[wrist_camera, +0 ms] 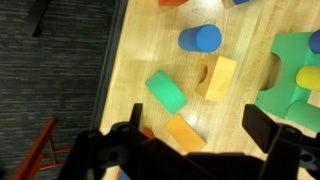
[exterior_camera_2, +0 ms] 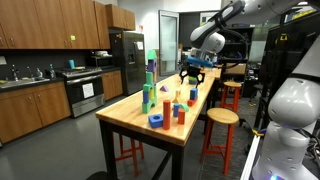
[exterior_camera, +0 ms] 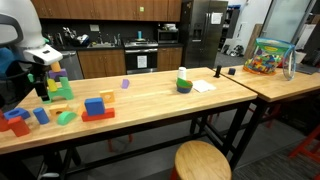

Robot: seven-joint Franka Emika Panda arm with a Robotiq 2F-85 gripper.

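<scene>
My gripper (wrist_camera: 200, 122) is open and empty, hovering above the wooden table (wrist_camera: 135, 50) near its edge. An orange block (wrist_camera: 185, 131) lies right below, between the two fingers. Around it in the wrist view are a green block (wrist_camera: 166, 91), a yellow block with a notch (wrist_camera: 217, 77), a blue cylinder (wrist_camera: 200, 38) and a green arch piece (wrist_camera: 290, 60). In both exterior views the gripper (exterior_camera: 42, 88) (exterior_camera_2: 193, 72) hangs over the cluster of colourful blocks (exterior_camera: 97, 107) at one end of the table.
A green cup (exterior_camera: 184, 83) and white paper (exterior_camera: 203, 87) sit mid-table. A clear bin of toys (exterior_camera: 268, 55) stands on the adjoining table. A round stool (exterior_camera: 202, 160) stands by the front edge. A tall stack of blocks (exterior_camera_2: 150, 80) rises nearby. Dark carpet (wrist_camera: 50, 80) lies past the table edge.
</scene>
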